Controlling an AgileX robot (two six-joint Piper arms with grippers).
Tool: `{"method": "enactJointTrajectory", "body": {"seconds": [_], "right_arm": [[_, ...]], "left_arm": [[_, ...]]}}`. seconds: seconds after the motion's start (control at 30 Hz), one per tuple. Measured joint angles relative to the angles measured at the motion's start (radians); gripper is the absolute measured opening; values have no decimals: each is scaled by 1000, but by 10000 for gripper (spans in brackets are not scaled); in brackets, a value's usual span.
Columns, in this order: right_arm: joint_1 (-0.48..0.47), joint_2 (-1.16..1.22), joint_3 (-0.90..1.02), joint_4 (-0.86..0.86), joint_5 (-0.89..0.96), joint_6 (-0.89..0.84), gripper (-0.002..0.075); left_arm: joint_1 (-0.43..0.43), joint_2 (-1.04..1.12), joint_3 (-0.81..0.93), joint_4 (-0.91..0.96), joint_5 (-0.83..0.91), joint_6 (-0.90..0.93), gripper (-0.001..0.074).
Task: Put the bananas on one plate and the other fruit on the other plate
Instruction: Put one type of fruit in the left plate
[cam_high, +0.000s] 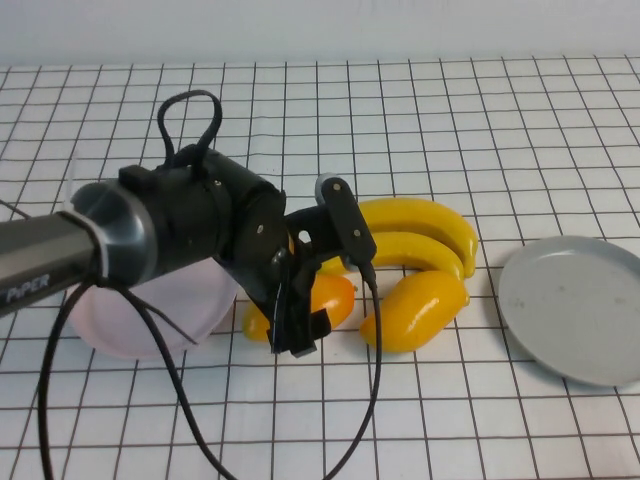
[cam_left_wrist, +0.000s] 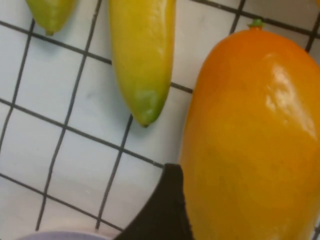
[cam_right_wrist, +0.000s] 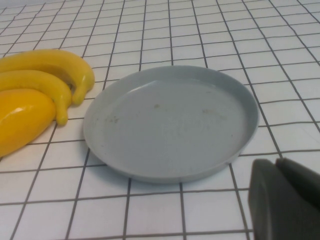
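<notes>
The desk (cam_high: 480, 120), covered in a white sheet with a black grid, carries everything. The left arm (cam_high: 120, 235) reaches in from the left edge toward the middle, and its left gripper (cam_high: 300, 310) is down over one of the stubby orange-yellow fruits (cam_high: 335, 295); in the left wrist view a dark fingertip (cam_left_wrist: 165, 210) lies right against that fruit's side, but I cannot tell whether the jaws are closed on it. The grey-blue plate (cam_high: 580, 310) sits bare near the right edge, and the pink plate (cam_high: 150, 320) lies toward the left edge, partly hidden under the arm. The two bananas (cam_high: 420, 230) lie side by side in the middle of the desk, between the plates and apart from both. The second stubby fruit (cam_high: 415, 310) lies just on the near side of them, touching the closer banana. The right gripper (cam_right_wrist: 285, 200) shows only in its own wrist view, near the grey-blue plate's rim; its jaws are shut on nothing.
</notes>
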Motion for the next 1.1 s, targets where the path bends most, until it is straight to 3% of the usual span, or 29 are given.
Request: {"method": "enactJointTrajectory", "body": {"seconds": [0.4,0.5,0.53,0.77,0.9,1.1], "right_arm": [[0,0,0,0,0,0,-15],[0,0,0,0,0,0,-15],[0,0,0,0,0,0,-15],[0,0,0,0,0,0,-15],[0,0,0,0,0,0,-15],[0,0,0,0,0,0,-15]], "left_arm": [[9,88,-5,-32,-78,16,656],[9,90,-14,-37,-73,8,596],[9,88,-22,-37,-71,-6,569],[22,-33,-66,23,-69,-220,568],[105,-127,-67,100,-24,-402,568],[339,-136,-42,165,78,-651,568]]}}
